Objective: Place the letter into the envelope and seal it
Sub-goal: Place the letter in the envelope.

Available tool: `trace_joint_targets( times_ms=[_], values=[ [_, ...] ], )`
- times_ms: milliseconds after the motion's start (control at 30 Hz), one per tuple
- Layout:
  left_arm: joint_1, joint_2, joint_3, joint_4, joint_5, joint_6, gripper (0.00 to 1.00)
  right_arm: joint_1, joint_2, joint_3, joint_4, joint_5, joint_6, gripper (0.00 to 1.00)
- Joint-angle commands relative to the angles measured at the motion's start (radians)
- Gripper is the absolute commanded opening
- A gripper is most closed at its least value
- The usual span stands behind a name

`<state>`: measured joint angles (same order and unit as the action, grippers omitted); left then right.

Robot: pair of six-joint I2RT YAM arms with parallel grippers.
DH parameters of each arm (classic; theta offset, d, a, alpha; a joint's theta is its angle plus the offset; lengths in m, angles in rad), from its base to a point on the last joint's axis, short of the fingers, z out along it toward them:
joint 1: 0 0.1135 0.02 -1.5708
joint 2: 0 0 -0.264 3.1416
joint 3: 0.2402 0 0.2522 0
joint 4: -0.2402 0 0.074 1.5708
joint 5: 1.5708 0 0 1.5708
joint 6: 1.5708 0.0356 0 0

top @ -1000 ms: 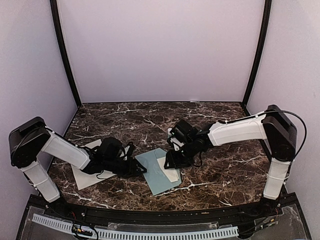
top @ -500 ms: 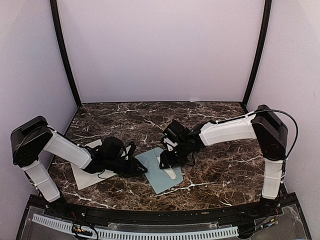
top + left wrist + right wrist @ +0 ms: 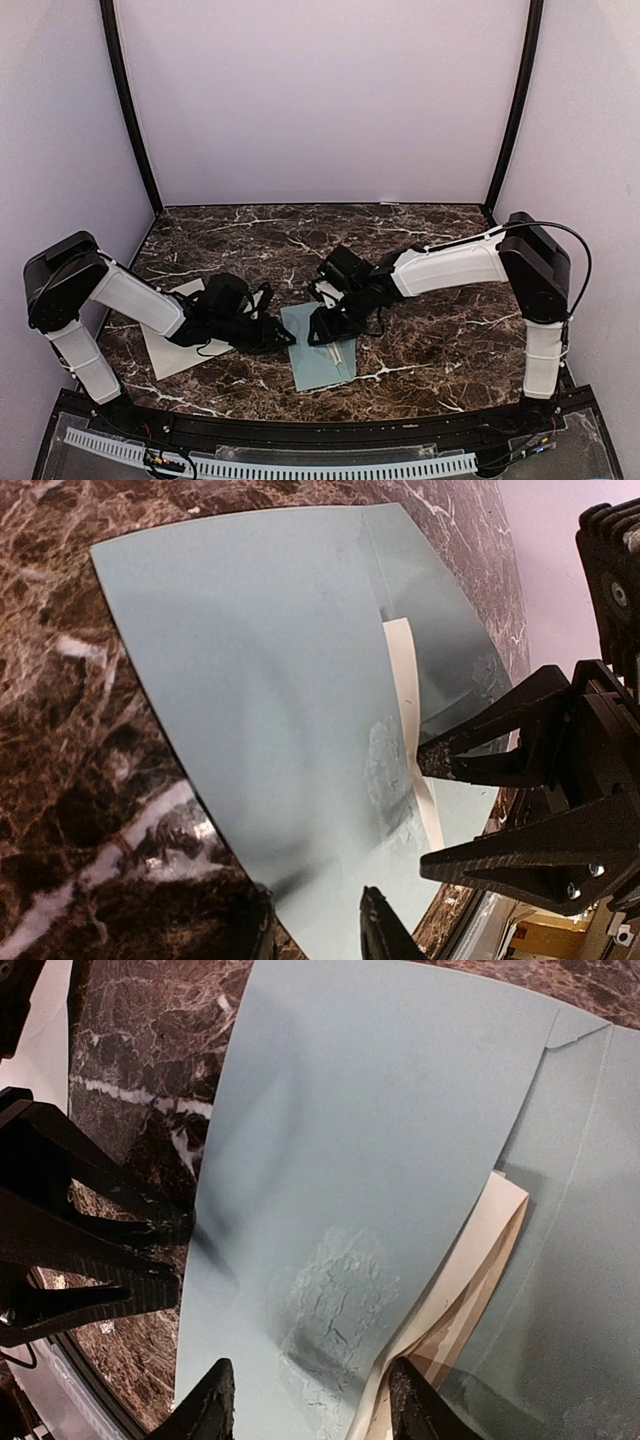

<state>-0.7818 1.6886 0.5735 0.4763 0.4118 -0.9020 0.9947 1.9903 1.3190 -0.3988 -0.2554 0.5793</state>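
Right arm has swung left; its pincer (image 3: 312,1385), jaws apart, presses the envelope (image 3: 318,368) onto the table (image 3: 450,330). Letter (image 3: 480,1250) mostly inside, cream edge showing. Left pincer (image 3: 318,915) straddles envelope's edge; grip unclear. Sealing apparently remains.

Matt paper envelope (image 3: 250,680), glossy marble table (image 3: 60,780)

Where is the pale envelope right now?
Overhead view: the envelope lies flat at the marble table's front middle, left fingers at its left edge, right fingers over its far part.
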Motion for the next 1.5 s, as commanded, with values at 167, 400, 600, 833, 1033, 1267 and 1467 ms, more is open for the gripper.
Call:
trace_joint_targets(
  times_ms=[167, 400, 600, 833, 1033, 1267, 1467],
  values=[
    [-0.001, -0.004, 0.012, -0.044, -0.012, 0.015, 0.28, 0.011, -0.004, 0.059, -0.043, 0.068, 0.002, 0.54],
    [-0.001, -0.035, 0.009, -0.078, -0.039, 0.027, 0.28, 0.007, -0.058, 0.047, -0.108, 0.168, 0.012, 0.63],
    [-0.002, -0.014, 0.017, -0.073, -0.031, 0.028, 0.28, 0.005, -0.026, 0.053, -0.076, 0.141, 0.01, 0.65],
    [-0.003, -0.008, 0.023, -0.065, -0.025, 0.026, 0.28, 0.006, 0.028, 0.079, -0.037, 0.093, 0.009, 0.65],
    [-0.002, -0.006, 0.023, -0.064, -0.021, 0.024, 0.28, 0.006, 0.04, 0.079, -0.043, 0.093, 0.008, 0.65],
    [-0.002, 0.005, 0.026, -0.053, -0.008, 0.022, 0.27, 0.011, 0.05, 0.072, -0.024, 0.059, 0.015, 0.64],
    [-0.001, 0.018, 0.028, -0.04, 0.005, 0.017, 0.26, 0.017, 0.071, 0.087, -0.02, 0.036, 0.017, 0.58]
  ],
)
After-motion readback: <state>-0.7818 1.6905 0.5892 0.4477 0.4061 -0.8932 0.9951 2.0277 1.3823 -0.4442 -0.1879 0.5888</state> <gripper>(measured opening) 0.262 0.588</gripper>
